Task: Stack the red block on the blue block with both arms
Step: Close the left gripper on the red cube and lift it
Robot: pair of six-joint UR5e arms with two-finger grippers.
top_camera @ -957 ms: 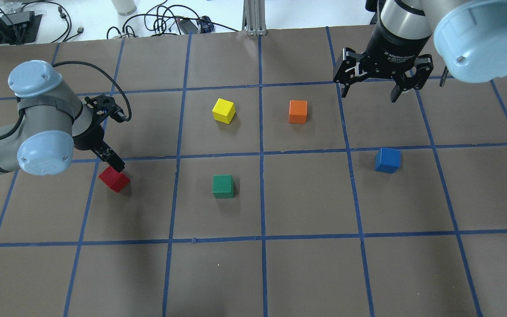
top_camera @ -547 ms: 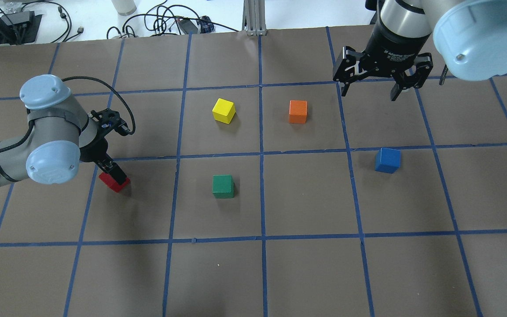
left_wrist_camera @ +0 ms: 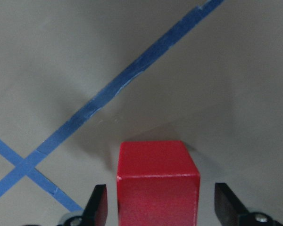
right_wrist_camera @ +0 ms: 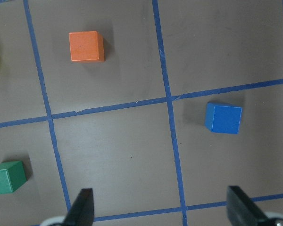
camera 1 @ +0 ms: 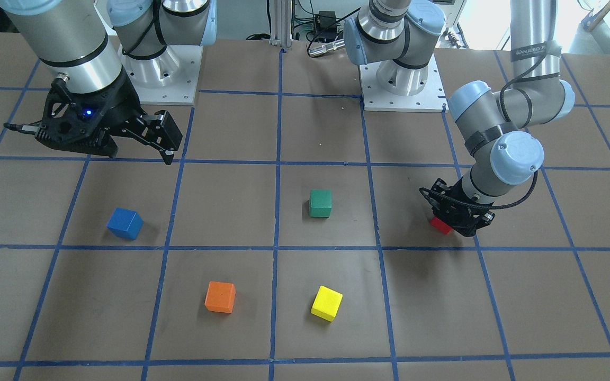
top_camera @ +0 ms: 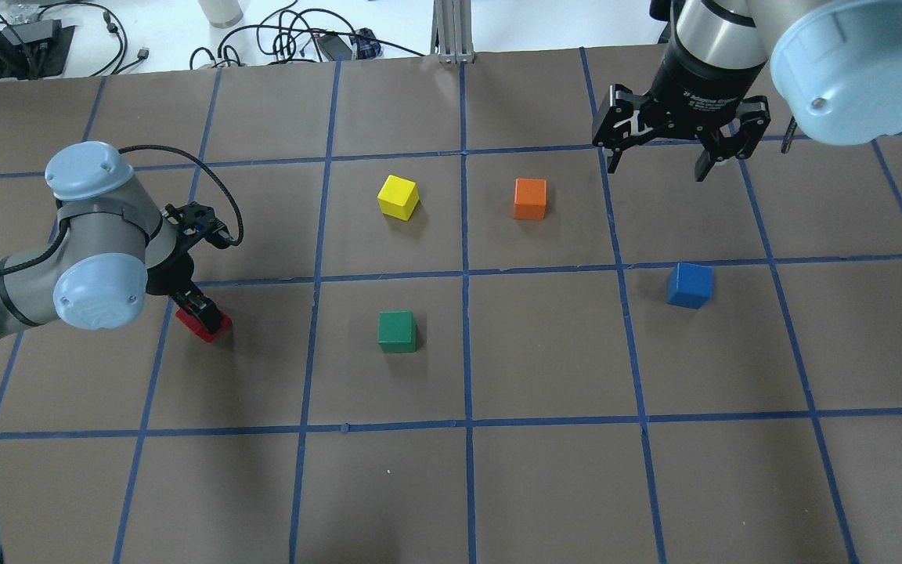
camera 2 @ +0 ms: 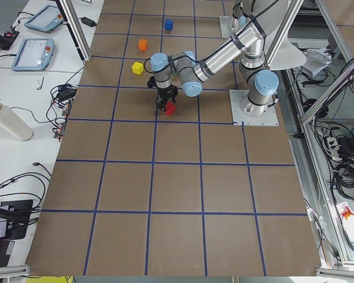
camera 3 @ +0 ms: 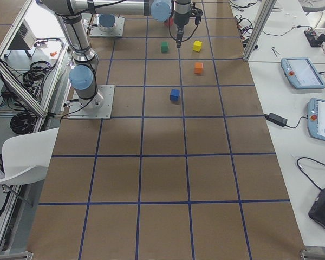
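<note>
where the desk [top_camera: 545,486] spreads under both arms, it is covered in matt brown sheet marked into large squares by blue tape lines. beyond its far edge the overhead view shows a white bench with a tangle of black cables [top_camera: 286,43] and an aluminium post [top_camera: 455,31]. the side views show two teach pendants [camera 3: 300,73] on a white side bench, a white chair [camera 3: 21,157] and a pale bottle [camera 2: 9,121] lying on the white bench.

white print on the collar of the right arm reads "adaptive gripper" in part. lettering on the left arm's upper tube in the front view is too small to read with certainty.

the red block [left_wrist_camera: 158,188] sits flat on the desk on the robot's left side, in the corner of a square near a tape crossing. the left gripper [top_camera: 199,313] is down over it, spread wide, and its fingers [left_wrist_camera: 96,207] stand on either side of the block with a gap on each side, touching neither face.

the blue block [top_camera: 689,285] lies well apart on the robot's right side, just below a tape line. the right gripper [top_camera: 658,171] hangs above the desk beyond it, jaws apart and holding nothing. the green block [top_camera: 397,331], yellow block [top_camera: 398,197] and orange block [top_camera: 530,199] lie between the two.
</note>
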